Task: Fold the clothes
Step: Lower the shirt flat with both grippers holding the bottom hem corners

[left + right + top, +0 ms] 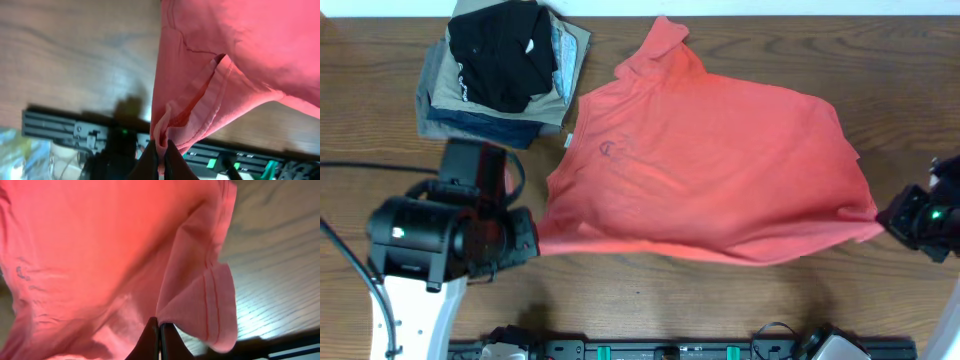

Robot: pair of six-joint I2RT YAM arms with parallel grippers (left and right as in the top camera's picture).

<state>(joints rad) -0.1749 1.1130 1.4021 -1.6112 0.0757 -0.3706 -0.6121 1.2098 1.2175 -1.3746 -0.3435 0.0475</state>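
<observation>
The coral-red T-shirt lies spread across the middle of the table, small dark chest mark up, one sleeve pointing to the far edge. My left gripper is shut on its near-left corner, a bunched sleeve hem seen in the left wrist view. My right gripper is shut on the shirt's right hem corner, where a folded edge of cloth hangs from the fingertips. The near edge of the shirt is stretched between both grippers, lifted high.
A stack of folded garments, black on top of tan, grey and blue, sits at the far left. A black rail with cables runs along the table's front edge.
</observation>
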